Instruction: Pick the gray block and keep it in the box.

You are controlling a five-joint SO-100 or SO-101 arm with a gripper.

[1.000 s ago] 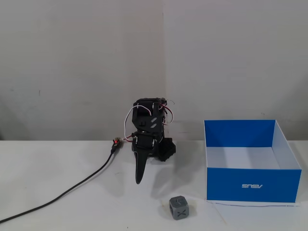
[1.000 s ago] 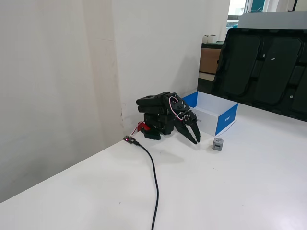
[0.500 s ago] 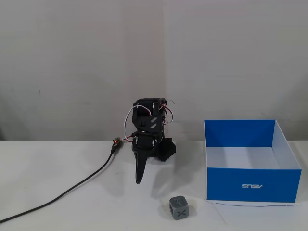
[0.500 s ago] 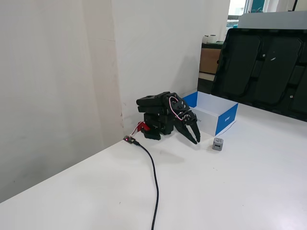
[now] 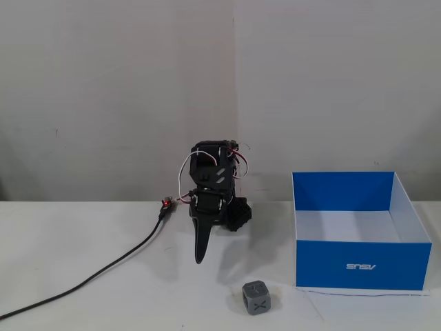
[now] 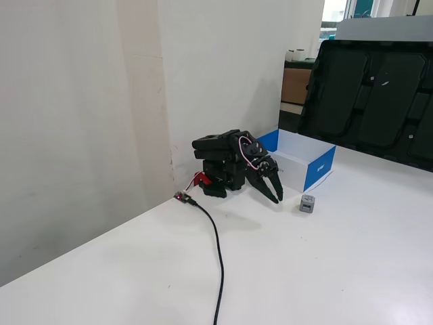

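Note:
The gray block (image 5: 256,298), a small cube with a dark X on its face, sits on the white table near the front, just left of the box's front corner; it also shows in the other fixed view (image 6: 308,203). The box (image 5: 358,265) is blue outside and white inside, open on top and empty; it also shows in a fixed view (image 6: 318,169). My gripper (image 5: 199,259) hangs from the folded black arm, tips pointing down at the table, empty, its jaws together (image 6: 277,199). It is left of and behind the block, apart from it.
A black cable (image 5: 103,272) runs from the arm's base to the front left across the table (image 6: 216,244). A wall stands close behind the arm. A large black panel (image 6: 372,95) leans at the table's far side beyond the box.

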